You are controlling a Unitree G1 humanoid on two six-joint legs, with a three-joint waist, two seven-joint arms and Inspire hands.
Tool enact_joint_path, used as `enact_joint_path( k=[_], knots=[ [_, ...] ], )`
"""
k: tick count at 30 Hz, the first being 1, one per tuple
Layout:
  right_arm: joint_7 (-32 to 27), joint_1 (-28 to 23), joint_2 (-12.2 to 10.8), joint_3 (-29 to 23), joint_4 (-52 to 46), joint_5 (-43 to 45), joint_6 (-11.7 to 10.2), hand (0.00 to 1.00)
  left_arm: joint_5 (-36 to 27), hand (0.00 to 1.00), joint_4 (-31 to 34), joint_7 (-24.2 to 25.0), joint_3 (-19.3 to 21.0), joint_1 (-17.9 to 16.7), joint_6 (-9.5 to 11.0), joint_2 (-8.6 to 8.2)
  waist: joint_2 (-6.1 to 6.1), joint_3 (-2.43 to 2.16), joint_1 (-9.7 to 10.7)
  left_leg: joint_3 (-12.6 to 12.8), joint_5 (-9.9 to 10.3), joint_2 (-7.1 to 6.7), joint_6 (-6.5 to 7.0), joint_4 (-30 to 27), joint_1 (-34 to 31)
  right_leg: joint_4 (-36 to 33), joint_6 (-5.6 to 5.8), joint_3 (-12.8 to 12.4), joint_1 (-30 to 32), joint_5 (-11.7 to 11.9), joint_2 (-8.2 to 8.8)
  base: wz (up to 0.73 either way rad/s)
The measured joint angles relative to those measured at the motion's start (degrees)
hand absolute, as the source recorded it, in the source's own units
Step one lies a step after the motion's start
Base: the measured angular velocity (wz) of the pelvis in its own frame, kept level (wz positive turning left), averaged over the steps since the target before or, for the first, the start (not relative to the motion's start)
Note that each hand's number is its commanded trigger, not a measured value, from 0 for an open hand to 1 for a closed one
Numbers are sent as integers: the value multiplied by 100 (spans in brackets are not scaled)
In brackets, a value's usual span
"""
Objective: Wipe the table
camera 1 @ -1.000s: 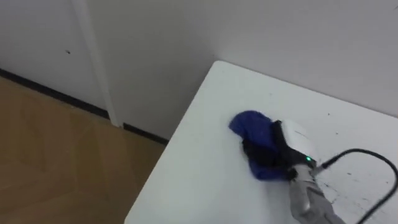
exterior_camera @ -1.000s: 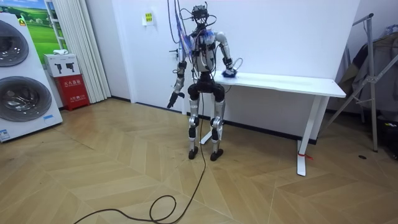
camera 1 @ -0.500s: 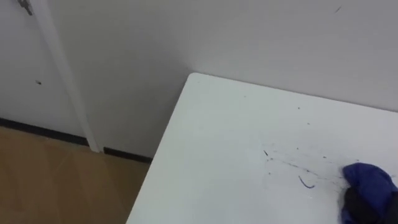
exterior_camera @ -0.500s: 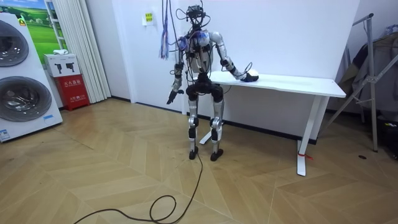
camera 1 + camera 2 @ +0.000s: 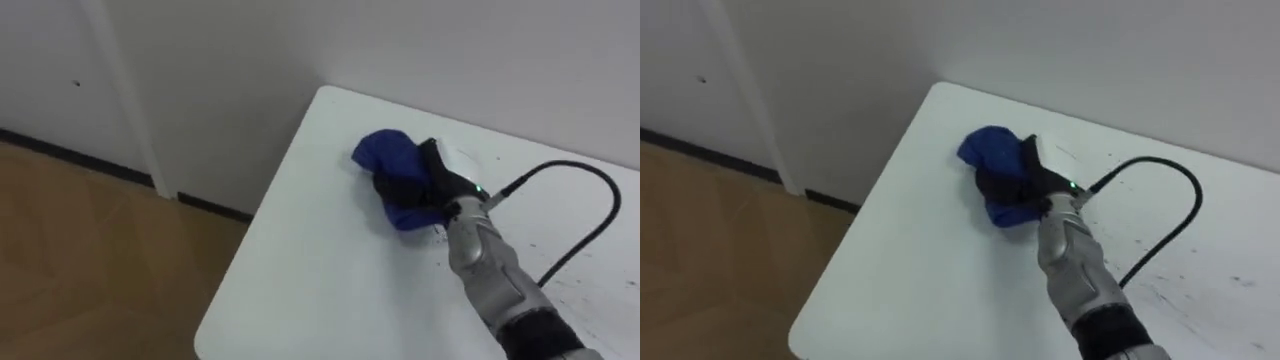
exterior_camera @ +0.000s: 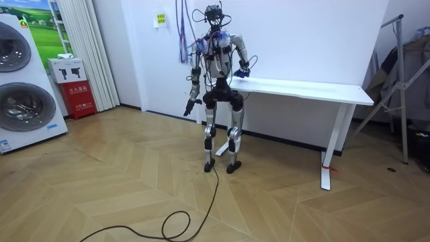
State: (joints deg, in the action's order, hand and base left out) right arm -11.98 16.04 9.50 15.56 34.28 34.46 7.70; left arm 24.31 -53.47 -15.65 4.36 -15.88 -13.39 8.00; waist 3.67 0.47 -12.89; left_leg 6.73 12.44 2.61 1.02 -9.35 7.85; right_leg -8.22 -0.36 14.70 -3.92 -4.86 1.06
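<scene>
1. White wall point(image 5: 400, 40) backs a white tabletop point(image 5: 300, 290), and wooden floor point(image 5: 80, 250) lies beyond its near-left edge. In the room view the robot stands upright at the tabletop's end on the room view's left.

2. Task item: a blue cloth point(image 5: 380, 158) lies bunched on the tabletop, near the far corner on the robot's left and close to the wall edge.

3. Right robot hand point(image 5: 425, 188): it is low over the tabletop, with the cloth bunched under and around it. Its dark fingers point(image 5: 398, 190) are clenched round the bunched fabric, so it is grasping the cloth.

4. Left robot hand point(image 6: 189, 107): it hangs beside the robot's hip, clear of the tabletop. It is open.

5. Surface condition: faint dark specks point(image 5: 1238, 282) show on the tabletop to the robot's right, well apart from the cloth. The area round the cloth looks clean.

6. Step in hand, as judged: a wiping stroke, with the cloth at the left end of its reach near the corner.

7. Next move, as judged: draw the cloth back to the right towards the specks. This calls for steady downward pressure and a firm hold, so the fabric slides with the hand and does not bunch further or slip out. The cloth must also be kept inside the tabletop's edge.
</scene>
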Motion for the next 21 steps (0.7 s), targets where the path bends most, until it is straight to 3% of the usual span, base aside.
enact_joint_path(
  k=[1, 2, 4, 6, 7, 10, 13, 15, 17, 20, 21],
  knots=[
    [-64, -289, 12, -45, 245, 9, -82, 100, -4, 0, 1, 0, 26, -84, 0, 9, 4, -3, 8, -71, 0, -13, 0, 0, 1, 55, 6, 41, -67, -4, 13, 44],
    [-352, -511, 19, -140, 257, 10, -326, 100, -4, 0, 0, 0, 41, -122, 0, 8, 1, -1, 32, -73, 0, -29, -1, -1, 13, 81, 25, 55, -109, -16, 33, 46],
    [-1063, -1177, 183, -383, 326, 160, -914, 100, 20, 0, -21, 0, 127, -304, 12, 13, -19, -10, 367, -80, -1, -92, -2, 1, 157, 124, 139, 82, -361, -99, 142, 44],
    [-1616, -1804, 361, -867, 333, 208, -1124, 100, 173, 0, -53, 6, 290, -304, 62, 18, -30, -29, 507, -61, -1, -168, -2, 23, 272, 130, 250, 75, -504, -173, 233, 23],
    [-1895, -2190, 427, -1256, 334, 158, -1195, 100, 287, 0, -44, 8, 442, -332, 133, 22, -59, -62, 529, -42, -1, -204, -2, 26, 299, 124, 264, -3, -530, -183, 267, -5],
    [-2418, -2587, 444, -2043, 671, -12, -1271, 100, 290, 0, -25, -13, 867, -357, 258, 57, -78, -108, 778, 119, 4, -243, 7, 27, 307, 105, 266, -53, -527, -183, 311, -20],
    [-2753, -2842, 465, -2529, 993, -113, -1290, 100, 297, 0, 4, -90, 934, -344, 299, 72, -80, -170, 1032, 130, 78, -240, 121, 40, 324, 35, 326, -187, -528, -221, 304, 5],
    [-2817, -2922, 505, -2605, 1062, -237, -1290, 100, 303, 0, 3, -169, 933, -339, 341, 38, -96, -179, 1106, 108, 155, -220, 245, 67, 343, 38, 344, -186, -547, -232, 270, -6],
    [-2814, -2913, 510, -2620, 1116, -335, -1259, 100, 294, 0, 3, -169, 926, -291, 369, 8, -96, -181, 1092, 128, 162, -219, 246, 64, 360, 38, 346, -194, -571, -223, 268, -11],
    [-2765, -2676, 508, -2445, 1121, -472, -991, 100, 212, 0, -23, -185, 668, -239, 369, 6, -111, -180, 1065, 150, 159, -209, 226, 17, 404, 31, 330, -213, -572, -202, 262, -10],
    [-2676, -2512, 501, -2342, 1098, -491, -811, 100, 208, 0, -43, -187, 588, -216, 367, -9, -115, -179, 1009, 229, 151, -188, 204, 11, 403, -7, 302, -303, -509, -182, 237, -40]
  ],
)
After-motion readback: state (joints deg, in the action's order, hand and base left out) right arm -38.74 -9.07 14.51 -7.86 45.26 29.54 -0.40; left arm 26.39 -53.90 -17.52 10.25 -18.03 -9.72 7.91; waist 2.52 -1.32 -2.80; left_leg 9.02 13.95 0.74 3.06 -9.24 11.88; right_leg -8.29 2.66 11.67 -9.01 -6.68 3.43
